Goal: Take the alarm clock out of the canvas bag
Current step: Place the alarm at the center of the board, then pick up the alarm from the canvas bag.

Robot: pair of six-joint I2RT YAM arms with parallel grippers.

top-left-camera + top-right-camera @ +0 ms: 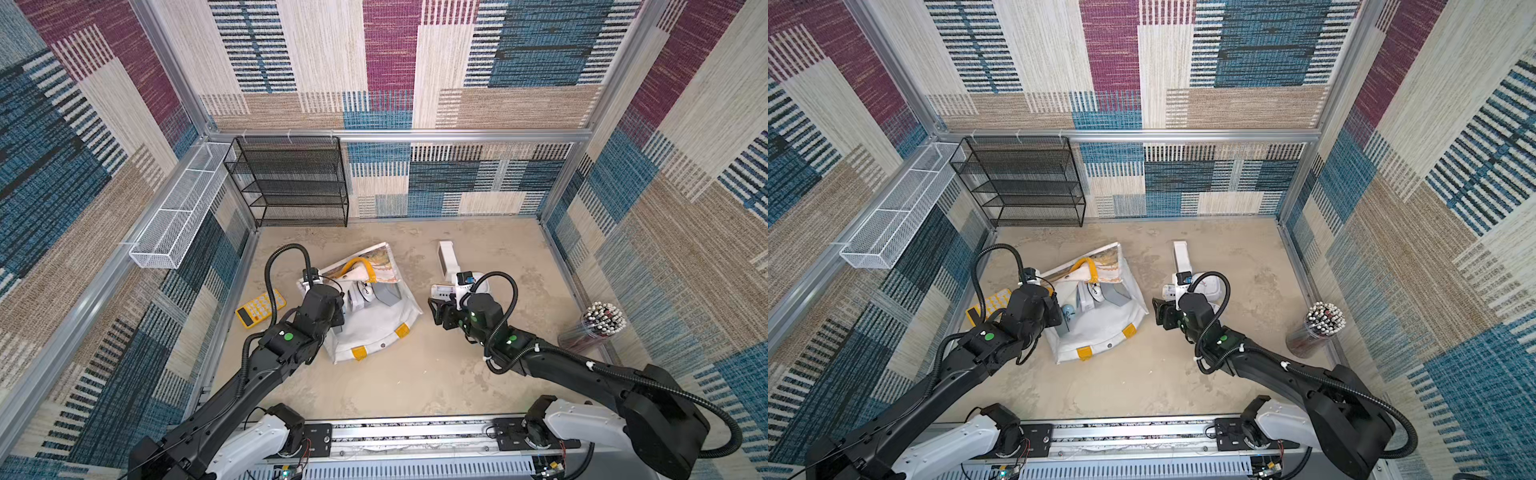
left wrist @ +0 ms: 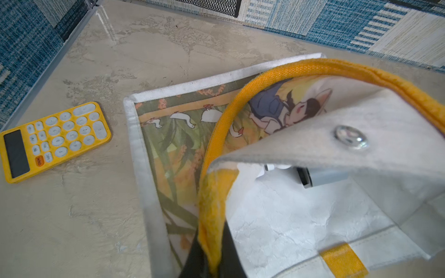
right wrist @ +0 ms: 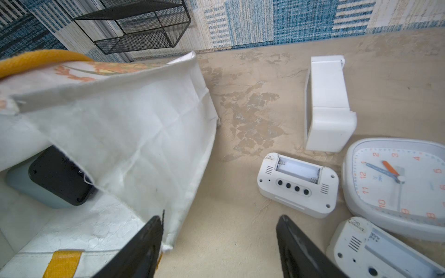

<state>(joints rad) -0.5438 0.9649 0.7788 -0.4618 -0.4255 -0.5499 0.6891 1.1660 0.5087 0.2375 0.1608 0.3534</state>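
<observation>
Left gripper clamps the limp white canvas bag by its yellow strap. Right gripper, at the bag's three o'clock, gapes empty. The blue-grey boxy alarm clock inside looks light, rigid and slick, so pinch its flat sides.

End effector pinching yellow handle, canvas bag, calculator nearby

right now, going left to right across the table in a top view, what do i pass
yellow calculator → canvas bag → right gripper → jar of pencils
</observation>
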